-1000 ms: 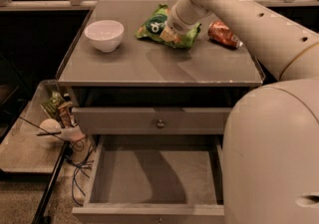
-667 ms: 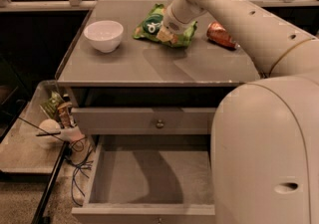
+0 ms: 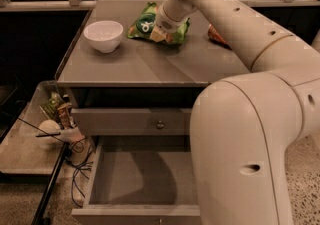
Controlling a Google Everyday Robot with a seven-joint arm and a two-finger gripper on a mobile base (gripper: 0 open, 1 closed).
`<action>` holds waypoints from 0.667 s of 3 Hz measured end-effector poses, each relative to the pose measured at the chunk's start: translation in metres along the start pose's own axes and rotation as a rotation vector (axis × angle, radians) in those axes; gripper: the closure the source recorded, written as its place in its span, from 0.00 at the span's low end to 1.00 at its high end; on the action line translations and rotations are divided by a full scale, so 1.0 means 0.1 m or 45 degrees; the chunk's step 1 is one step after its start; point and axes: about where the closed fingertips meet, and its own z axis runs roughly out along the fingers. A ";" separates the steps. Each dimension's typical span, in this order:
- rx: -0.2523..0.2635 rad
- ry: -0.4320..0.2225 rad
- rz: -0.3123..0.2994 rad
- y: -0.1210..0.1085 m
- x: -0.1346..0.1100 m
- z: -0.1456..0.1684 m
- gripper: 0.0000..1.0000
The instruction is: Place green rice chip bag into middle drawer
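The green rice chip bag [image 3: 144,22] is at the back middle of the grey tabletop [image 3: 150,66], crinkled, with its dark oval logo facing up. My gripper [image 3: 162,30] comes down on the bag's right half from above and is shut on it. The wrist hides the contact. The middle drawer [image 3: 142,181] is pulled out wide below the table's front. Its flat grey floor is bare, and my arm covers its right part.
A white bowl [image 3: 103,35] stands on the table left of the bag. An orange-red object [image 3: 216,34] lies right of the bag, partly behind my arm. A closed drawer panel with a round knob [image 3: 160,125] sits above the open drawer. A low shelf with clutter [image 3: 57,119] is at the left.
My gripper has moved left across the tabletop and the green bag has shifted left with it, closer to the bowl. The bowl and the drawers have not moved.
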 end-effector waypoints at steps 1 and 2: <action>0.001 -0.001 0.001 -0.05 0.00 0.02 1.00; 0.001 -0.001 0.001 -0.05 -0.02 0.00 1.00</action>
